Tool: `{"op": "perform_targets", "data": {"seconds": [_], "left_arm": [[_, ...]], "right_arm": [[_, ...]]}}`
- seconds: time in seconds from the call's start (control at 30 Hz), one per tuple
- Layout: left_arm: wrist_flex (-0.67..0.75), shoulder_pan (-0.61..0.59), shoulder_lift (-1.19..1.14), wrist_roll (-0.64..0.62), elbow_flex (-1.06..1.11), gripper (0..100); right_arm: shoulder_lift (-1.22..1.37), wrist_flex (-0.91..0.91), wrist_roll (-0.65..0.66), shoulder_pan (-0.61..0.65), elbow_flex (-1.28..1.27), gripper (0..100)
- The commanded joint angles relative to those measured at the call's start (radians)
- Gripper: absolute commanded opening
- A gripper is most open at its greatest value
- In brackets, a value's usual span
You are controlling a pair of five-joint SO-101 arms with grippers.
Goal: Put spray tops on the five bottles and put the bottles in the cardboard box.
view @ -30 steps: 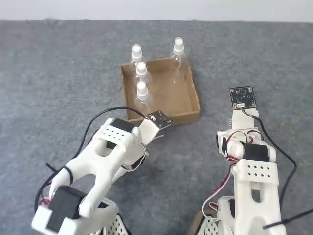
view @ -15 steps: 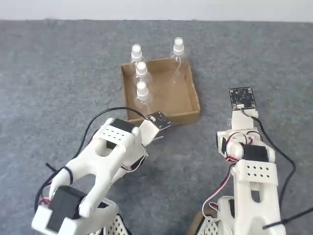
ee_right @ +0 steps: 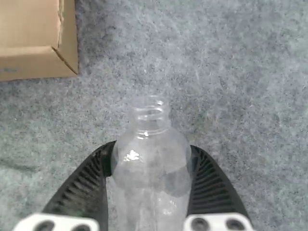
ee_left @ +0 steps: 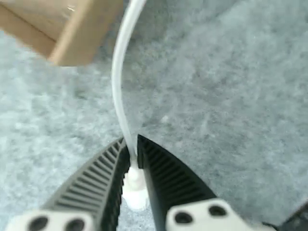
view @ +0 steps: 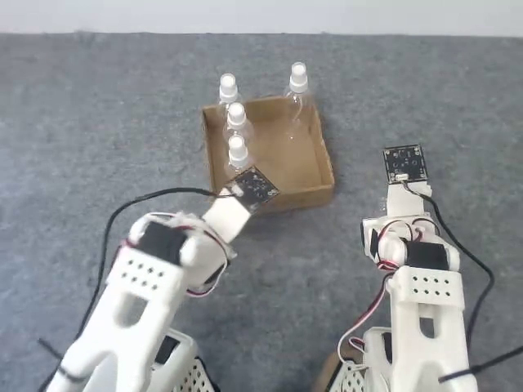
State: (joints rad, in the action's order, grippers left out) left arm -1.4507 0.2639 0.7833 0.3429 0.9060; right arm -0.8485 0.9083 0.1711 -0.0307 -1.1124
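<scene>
— What sits closest?

— The two arms. The left hand [ee_left: 130, 140] is narrowed almost shut, pinching a white spray top [ee_left: 134, 190] by its head. The thin dip tube curves out past the fingertips, above the grey carpeted counter [ee_left: 231, 96].

— And the other one?

— The right hand [ee_right: 151, 151] clasps a clear bottle [ee_right: 150, 166], one finger on each side of its shoulder. The threaded neck is open and points away from the wrist.

— Does anything stand in the way?

— The left wrist board [view: 250, 186] hangs over the near wall of the cardboard box [view: 302, 163] and hides a stretch of it. A black cable [view: 155, 196] loops back from there along the arm. The right wrist board [view: 404, 162] is near the box's right wall, apart from it.

— And farther out?

— Inside the box, along its left wall, stands the nearer capped bottle [view: 238, 151], with the second capped bottle [view: 236, 114] right behind it. The third capped bottle [view: 297, 86] stands at the far wall, toward the right. The fourth capped bottle [view: 228, 86] is at the far left corner. Whether it is inside or just behind the box, I cannot tell.

— Any writing?

— The print on both boards is too small to read.
</scene>
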Motion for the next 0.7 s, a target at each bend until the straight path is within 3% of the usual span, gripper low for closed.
{"op": "perform_targets", "data": {"seconds": [0.0, 0.17, 0.53, 0.67], "left_arm": [[-0.011, -0.112, 0.127, 0.005, -0.059, 1], [0.008, -0.249, 0.166, -0.014, -0.099, 1], [0.18, -0.39, 0.158, -0.35, -0.094, 1], [0.247, -0.445, 0.157, -0.379, -0.073, 1]], "right_arm": [[-0.035, -0.021, 0.0, -0.013, 0.014, 3.7], [-0.035, -0.021, 0.0, -0.013, 0.014, 3.7], [-0.031, -0.021, 0.0, -0.013, 0.014, 3.7], [-0.031, -0.021, 0.0, -0.013, 0.014, 3.7]]}}
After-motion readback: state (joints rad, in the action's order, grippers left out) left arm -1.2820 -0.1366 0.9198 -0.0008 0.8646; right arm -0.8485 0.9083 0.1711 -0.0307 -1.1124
